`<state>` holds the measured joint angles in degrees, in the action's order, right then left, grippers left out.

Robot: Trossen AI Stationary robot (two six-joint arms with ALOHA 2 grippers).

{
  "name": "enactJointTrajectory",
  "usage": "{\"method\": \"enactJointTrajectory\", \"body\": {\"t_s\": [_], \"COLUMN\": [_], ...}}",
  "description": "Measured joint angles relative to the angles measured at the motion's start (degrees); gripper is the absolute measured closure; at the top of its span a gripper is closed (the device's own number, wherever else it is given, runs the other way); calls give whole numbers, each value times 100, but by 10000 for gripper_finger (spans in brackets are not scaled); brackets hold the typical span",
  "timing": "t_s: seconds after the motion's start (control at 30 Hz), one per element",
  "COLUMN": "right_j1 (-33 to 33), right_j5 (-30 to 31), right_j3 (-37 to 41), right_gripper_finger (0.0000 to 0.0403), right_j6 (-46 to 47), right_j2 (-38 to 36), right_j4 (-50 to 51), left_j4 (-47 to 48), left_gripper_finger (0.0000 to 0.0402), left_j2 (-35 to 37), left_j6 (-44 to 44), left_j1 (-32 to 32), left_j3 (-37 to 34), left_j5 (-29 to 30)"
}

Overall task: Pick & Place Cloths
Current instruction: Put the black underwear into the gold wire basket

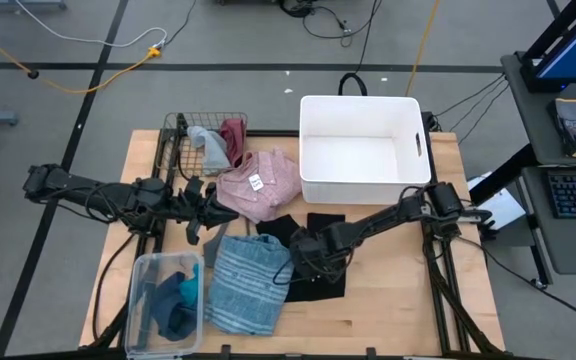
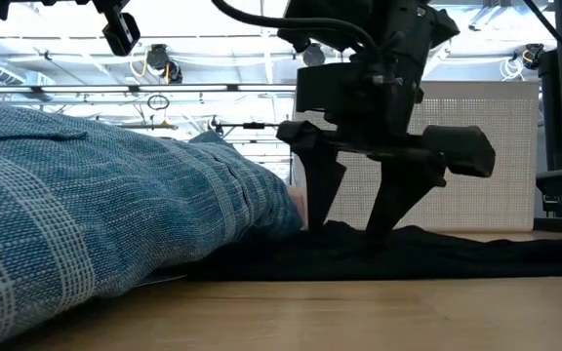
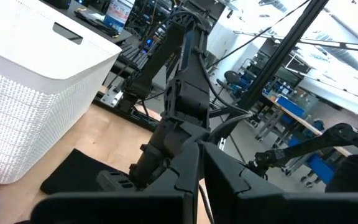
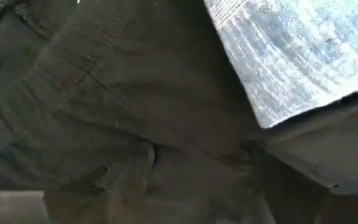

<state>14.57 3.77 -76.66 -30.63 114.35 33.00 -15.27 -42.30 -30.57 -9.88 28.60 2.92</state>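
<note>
Wooden table (image 1: 388, 300) carried it all: a white perforated bin (image 1: 363, 145), a blue striped cloth (image 1: 248, 285), a pink shirt (image 1: 258, 185) whose tag was unreadable. Right gripper (image 2: 349, 229) stood spread wide, tips pressed into the flat black cloth (image 2: 476, 249). Left gripper (image 1: 200, 212) hung shut, empty, beside the shirt.

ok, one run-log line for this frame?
stage: reaching for cloth | right gripper: open, fingertips down on flat black cloth beside blue striped cloth | left gripper: shut, waiting near pink shirt
</note>
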Motion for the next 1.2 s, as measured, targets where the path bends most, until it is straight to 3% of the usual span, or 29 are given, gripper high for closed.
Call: {"method": "enactJointTrajectory", "body": {"t_s": [0.2,0.63,1.0,1.2], "right_j1": [10,89,514,766], "right_j5": [-535,-533,-549,-741], "right_j3": [7,15,17,17], "right_gripper_finger": [180,262,327,352], "right_j6": [362,1329,2938,3189], "right_j2": [13,19,19,-39], "right_j4": [557,807,1781,1961], "left_j4": [0,-1,-2,0], "left_gripper_finger": [378,378,378,378], "left_j2": [0,0,0,0], "left_j6": [0,-25,-2,0], "left_j1": [-1,0,-1,-1], "left_j3": [0,0,0,0], "left_j5": [0,-1,-1,-2]}}
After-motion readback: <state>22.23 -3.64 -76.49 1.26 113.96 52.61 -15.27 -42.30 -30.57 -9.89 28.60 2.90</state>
